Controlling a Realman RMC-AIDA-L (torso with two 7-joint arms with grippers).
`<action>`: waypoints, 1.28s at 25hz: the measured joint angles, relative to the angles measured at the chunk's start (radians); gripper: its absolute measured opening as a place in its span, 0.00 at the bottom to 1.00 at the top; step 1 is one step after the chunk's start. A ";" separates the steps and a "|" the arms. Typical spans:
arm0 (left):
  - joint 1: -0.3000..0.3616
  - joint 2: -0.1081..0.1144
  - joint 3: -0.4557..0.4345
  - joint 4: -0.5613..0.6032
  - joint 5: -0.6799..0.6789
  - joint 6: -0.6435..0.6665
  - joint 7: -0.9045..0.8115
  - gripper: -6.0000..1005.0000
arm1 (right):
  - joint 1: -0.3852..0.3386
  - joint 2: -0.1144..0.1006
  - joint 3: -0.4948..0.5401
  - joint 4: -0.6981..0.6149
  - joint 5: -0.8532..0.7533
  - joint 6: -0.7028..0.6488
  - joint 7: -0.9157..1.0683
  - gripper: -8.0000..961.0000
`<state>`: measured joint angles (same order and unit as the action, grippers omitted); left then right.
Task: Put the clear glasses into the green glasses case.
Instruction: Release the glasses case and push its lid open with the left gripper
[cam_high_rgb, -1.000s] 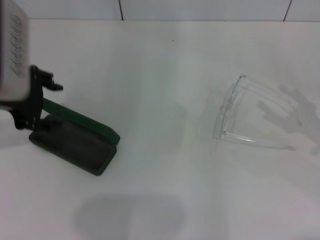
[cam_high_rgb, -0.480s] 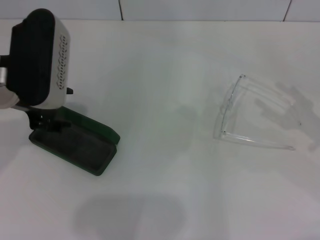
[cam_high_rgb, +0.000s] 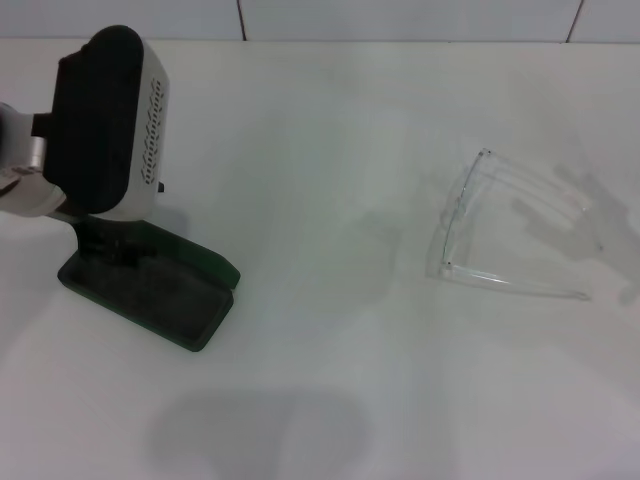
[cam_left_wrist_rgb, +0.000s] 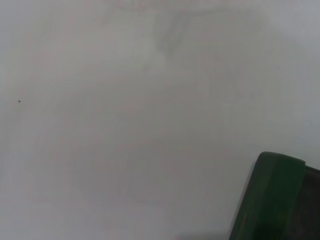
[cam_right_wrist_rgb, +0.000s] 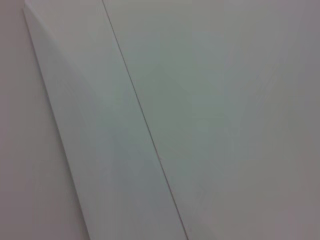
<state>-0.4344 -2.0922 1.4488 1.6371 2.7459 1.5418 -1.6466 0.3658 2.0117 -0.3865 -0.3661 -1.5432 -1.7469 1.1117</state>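
Left gripper (cam_high_rgb: 112, 243) over the open green glasses case (cam_high_rgb: 160, 290)

The case lies on the white desk (cam_high_rgb: 320, 380) at its left side; the clear glasses (cam_high_rgb: 480, 240) sit well apart to the right. The fingers stand part open.

Green glasses case (cam_high_rgb: 150, 290): dark green shell, lighter green along the raised lid edge; lining dark, near black. In the left wrist view one rounded corner (cam_left_wrist_rgb: 272, 197) shows glossy green against dark grey lining.

Clear glasses (cam_high_rgb: 490, 235): fully transparent, colourless; outlines read as faint pale lines, with small dark dots at the hinges.

Left gripper (cam_high_rgb: 112, 235): black fingers beneath a housing of white sides, black top panel and a row of small dark marks along the white side.

Surface (cam_high_rgb: 320, 150): plain white, unpatterned, soft grey shadows; thin dark seams in the white wall behind.
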 joint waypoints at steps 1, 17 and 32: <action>-0.001 0.000 0.000 -0.004 0.001 0.000 0.000 0.67 | -0.002 0.001 0.000 0.001 0.001 0.000 -0.001 0.91; 0.003 0.002 0.013 -0.033 0.033 -0.019 -0.002 0.66 | -0.005 0.003 0.000 0.003 -0.005 -0.002 -0.004 0.91; 0.003 0.002 0.048 -0.041 0.034 -0.032 -0.027 0.64 | -0.012 0.004 0.000 0.017 -0.006 -0.011 -0.004 0.91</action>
<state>-0.4310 -2.0907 1.4968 1.5956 2.7797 1.5101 -1.6734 0.3541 2.0156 -0.3865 -0.3486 -1.5493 -1.7580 1.1075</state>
